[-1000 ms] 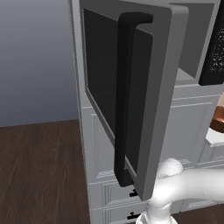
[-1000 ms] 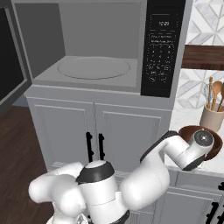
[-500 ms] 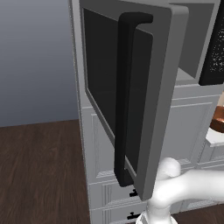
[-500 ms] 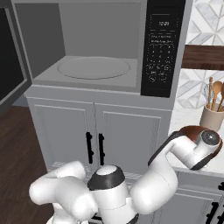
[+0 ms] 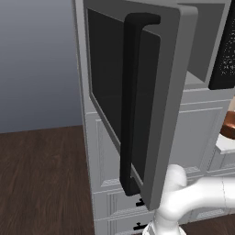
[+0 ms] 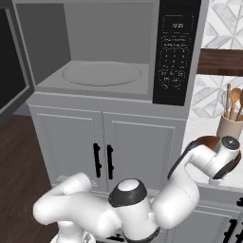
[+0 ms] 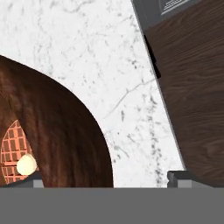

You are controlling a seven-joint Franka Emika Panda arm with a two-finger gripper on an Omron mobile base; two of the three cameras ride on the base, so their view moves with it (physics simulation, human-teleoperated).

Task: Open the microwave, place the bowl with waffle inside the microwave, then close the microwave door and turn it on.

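The microwave (image 6: 109, 28) stands open, its grey cavity and round turntable (image 6: 102, 73) bare. Its door (image 5: 170, 92) is swung wide, with the black bar handle (image 5: 131, 101) facing me. The brown bowl (image 7: 57, 135) sits on the marble counter to the right of the microwave, with a waffle (image 7: 13, 151) and a pale butter pat inside. My gripper (image 7: 108, 179) hangs open just above the bowl's near rim, one fingertip (image 7: 35, 178) over the inside, the other (image 7: 179, 177) outside it. In the right base view my hand (image 6: 223, 159) covers most of the bowl (image 6: 205, 141).
The black control strip (image 6: 175, 52) runs down the microwave's right side. A beige utensil holder (image 6: 230, 126) with wooden spoons stands behind the bowl. Grey cupboards with black handles (image 6: 102, 159) sit below. The counter edge (image 7: 168, 118) drops to dark wood floor beside the bowl.
My hand has drifted a little to the right over the bowl. The microwave door and the bowl have not moved, and the gripper stays open.
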